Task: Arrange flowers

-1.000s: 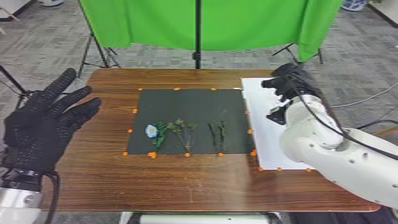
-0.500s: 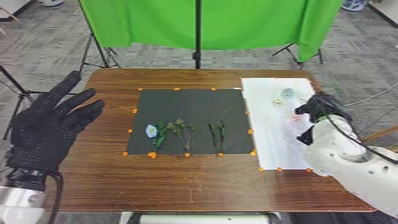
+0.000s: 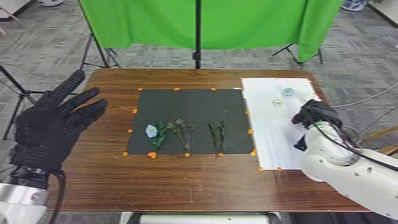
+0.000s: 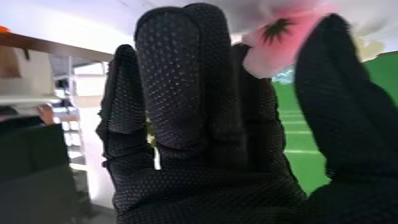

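"Where is the right hand (image 3: 318,116)?"

"Over the far-right part of the bench (image 3: 204,182), at the outer edge of the white sheet (image 3: 275,145). In the right wrist view its fingers are straight, close to one another for the most part, and the thumb stands well apart."

"Pinching anything?"

"Nothing that I can see. A pink flower (image 4: 277,42) with a dark centre appears between the fingers and the thumb, partly behind them; whether they touch it, I can't tell. Some pale yellow petals (image 4: 368,48) show past the thumb."

"And the left hand (image 3: 44,131)?"

"Raised by the left side of the bench, fingers spread and empty."

"What about the other flowers?"

"On the dark mat (image 3: 178,105) there's a pale blue flower (image 3: 151,131) on the left, beside leafy greenery (image 3: 161,136), then a branching sprig (image 3: 180,126), then slim green stems (image 3: 217,134). The white sheet, just right of the mat, bears a pale blue-green bloom (image 3: 288,92) and a small yellowish one near it."
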